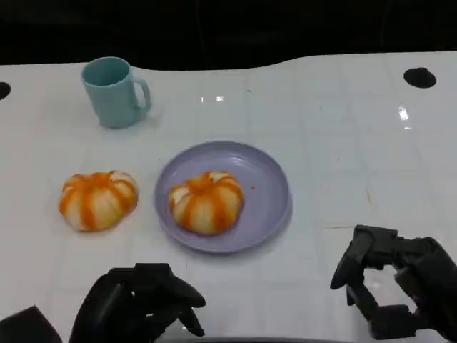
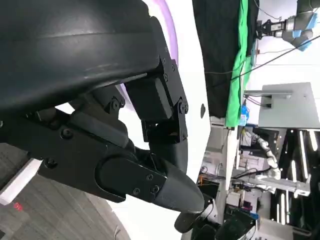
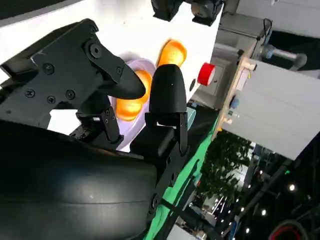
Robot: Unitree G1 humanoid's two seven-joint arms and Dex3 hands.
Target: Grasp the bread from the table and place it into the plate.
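Note:
Two round breads with orange and white stripes lie in the head view. One bread (image 1: pixel 97 199) rests on the white table left of the lavender plate (image 1: pixel 268 179). The other bread (image 1: pixel 206 201) lies in the plate, left of its middle. My left hand (image 1: pixel 139 304) hovers near the table's front edge, below the gap between the loose bread and the plate, and holds nothing. My right hand (image 1: pixel 396 286) is at the front right, fingers apart and empty. In the right wrist view, past the fingertips (image 3: pixel 167 90), lie the plate's bread (image 3: pixel 127 107) and the loose bread (image 3: pixel 172 52).
A teal mug (image 1: pixel 114 91) stands at the back left, its handle turned right. Round black holes (image 1: pixel 420 77) mark the table's far corners. Bare white table stretches right of the plate. A red knob (image 3: pixel 205 74) sits beyond the table.

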